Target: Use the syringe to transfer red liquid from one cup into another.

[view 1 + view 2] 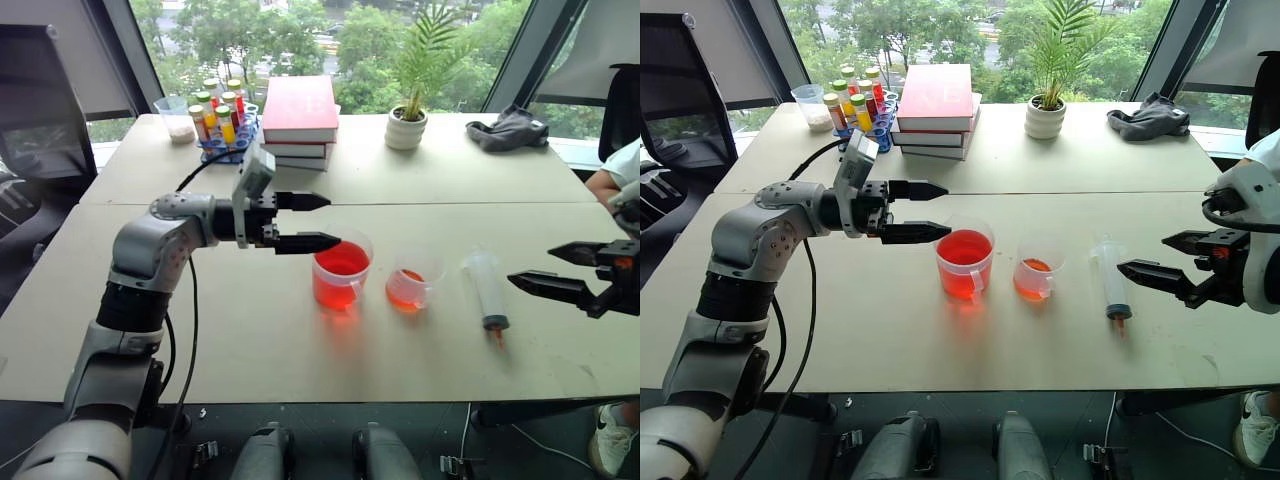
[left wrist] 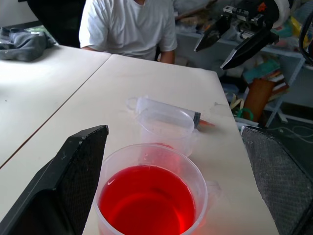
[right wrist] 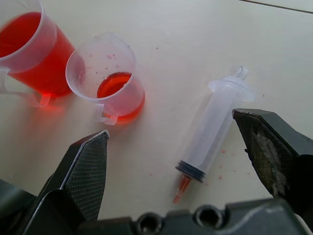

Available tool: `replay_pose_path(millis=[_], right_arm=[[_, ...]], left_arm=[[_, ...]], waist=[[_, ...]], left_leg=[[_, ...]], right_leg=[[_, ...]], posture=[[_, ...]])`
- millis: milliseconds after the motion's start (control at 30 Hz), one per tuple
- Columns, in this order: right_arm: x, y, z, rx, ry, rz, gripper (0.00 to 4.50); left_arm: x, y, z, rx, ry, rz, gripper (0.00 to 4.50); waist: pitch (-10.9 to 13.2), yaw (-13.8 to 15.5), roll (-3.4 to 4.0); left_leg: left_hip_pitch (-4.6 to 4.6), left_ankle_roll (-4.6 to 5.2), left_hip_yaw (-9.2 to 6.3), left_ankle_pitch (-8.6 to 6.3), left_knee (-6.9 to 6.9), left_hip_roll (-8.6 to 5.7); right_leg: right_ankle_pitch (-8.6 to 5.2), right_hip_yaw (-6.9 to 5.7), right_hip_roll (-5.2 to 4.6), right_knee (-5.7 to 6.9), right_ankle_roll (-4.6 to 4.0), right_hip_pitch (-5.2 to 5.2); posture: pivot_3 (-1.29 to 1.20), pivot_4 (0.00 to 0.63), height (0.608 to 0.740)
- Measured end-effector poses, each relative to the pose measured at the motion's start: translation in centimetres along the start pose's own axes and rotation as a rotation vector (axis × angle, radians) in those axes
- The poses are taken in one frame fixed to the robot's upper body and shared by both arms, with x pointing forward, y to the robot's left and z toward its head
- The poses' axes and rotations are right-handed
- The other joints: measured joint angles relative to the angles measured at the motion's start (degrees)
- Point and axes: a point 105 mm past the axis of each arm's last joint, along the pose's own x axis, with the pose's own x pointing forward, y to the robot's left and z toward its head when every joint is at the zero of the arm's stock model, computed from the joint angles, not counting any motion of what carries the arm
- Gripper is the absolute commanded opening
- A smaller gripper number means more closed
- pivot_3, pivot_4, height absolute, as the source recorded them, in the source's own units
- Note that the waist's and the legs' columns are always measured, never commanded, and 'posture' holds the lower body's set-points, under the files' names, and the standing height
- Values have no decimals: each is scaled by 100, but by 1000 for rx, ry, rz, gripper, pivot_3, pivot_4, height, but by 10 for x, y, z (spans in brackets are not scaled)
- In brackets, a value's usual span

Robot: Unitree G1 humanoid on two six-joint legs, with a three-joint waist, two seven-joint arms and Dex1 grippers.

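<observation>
The syringe (image 1: pixel 487 291) lies flat on the table, orange nozzle toward the near edge. Left of it stands the smaller cup (image 1: pixel 410 280) with a little red liquid (image 3: pixel 113 86) in its bottom. Further left is the larger cup (image 1: pixel 341 271), about half full of deep red liquid (image 2: pixel 146 199). My left gripper (image 1: pixel 318 222) hovers open just left of the larger cup's rim, pointing right. My right gripper (image 1: pixel 541 268) is open to the right of the syringe, above the table and holding nothing.
A stack of red books (image 1: pixel 299 118), a blue rack of capped vials (image 1: pixel 222 125), a small cup (image 1: pixel 178 118), a potted plant (image 1: pixel 408 122) and a grey cloth (image 1: pixel 510 130) sit along the far side. A person in a white shirt (image 2: pixel 128 27) sits at the right end.
</observation>
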Motion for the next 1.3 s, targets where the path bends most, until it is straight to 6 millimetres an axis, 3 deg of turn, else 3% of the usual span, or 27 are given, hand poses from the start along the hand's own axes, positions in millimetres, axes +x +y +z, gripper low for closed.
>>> replay_pose_path(millis=[1300], right_arm=[[13, 2, -5, 34, 2, 9, 4464]], left_arm=[[-8, -4, 3, -6, 32, -2, 4500]], waist=[[0, 0, 0]], left_leg=[[0, 0, 0, 0, -1, 0]], right_leg=[[0, 0, 0, 0, 0, 0]], posture=[[0, 150, 740]])
